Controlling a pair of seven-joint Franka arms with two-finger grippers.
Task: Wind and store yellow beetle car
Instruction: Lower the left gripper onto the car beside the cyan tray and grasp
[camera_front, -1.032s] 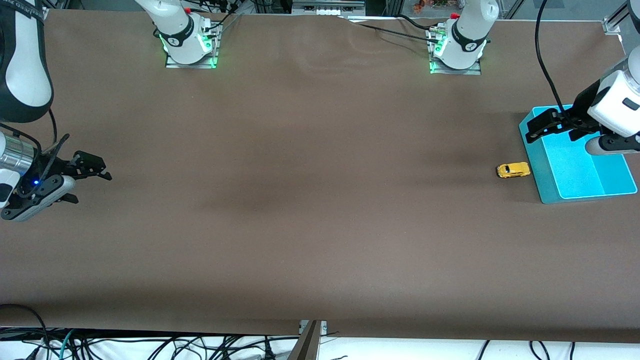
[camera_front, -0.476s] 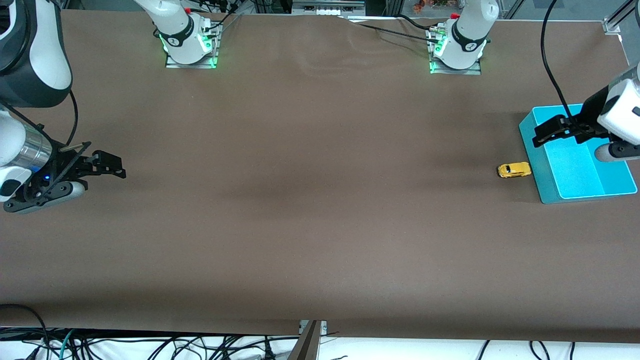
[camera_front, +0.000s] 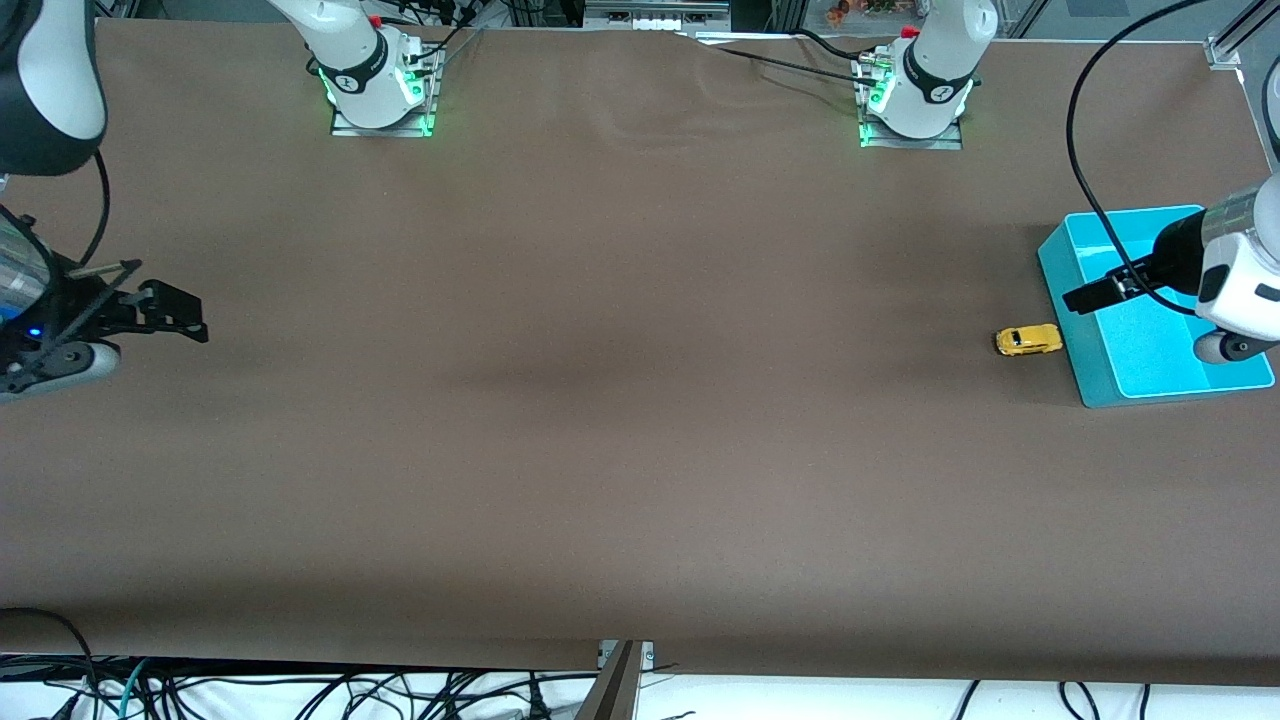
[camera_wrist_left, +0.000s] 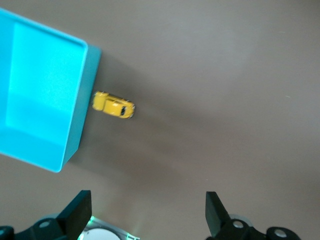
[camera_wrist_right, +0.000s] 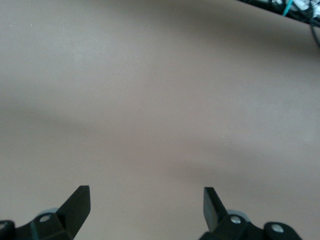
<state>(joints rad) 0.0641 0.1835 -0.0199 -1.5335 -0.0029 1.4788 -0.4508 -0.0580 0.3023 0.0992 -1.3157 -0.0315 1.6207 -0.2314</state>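
The yellow beetle car (camera_front: 1028, 340) sits on the brown table, right beside the teal bin (camera_front: 1100, 375) at the left arm's end. It also shows in the left wrist view (camera_wrist_left: 114, 105), next to the bin's wall (camera_wrist_left: 82, 110). My left gripper (camera_front: 1085, 296) is open and empty, up over the bin's edge; its own view shows its fingers wide apart (camera_wrist_left: 147, 210). My right gripper (camera_front: 185, 320) is open and empty over bare table at the right arm's end, as its own view shows (camera_wrist_right: 146, 205).
The teal bin holds nothing that I can see. The two arm bases (camera_front: 375, 90) (camera_front: 915, 100) stand along the table's farthest edge. Cables (camera_front: 300, 695) hang below the table's nearest edge.
My left gripper has moved from over the bin's farther part toward the car's side of it. My right gripper swung toward the table's middle, then back toward its end.
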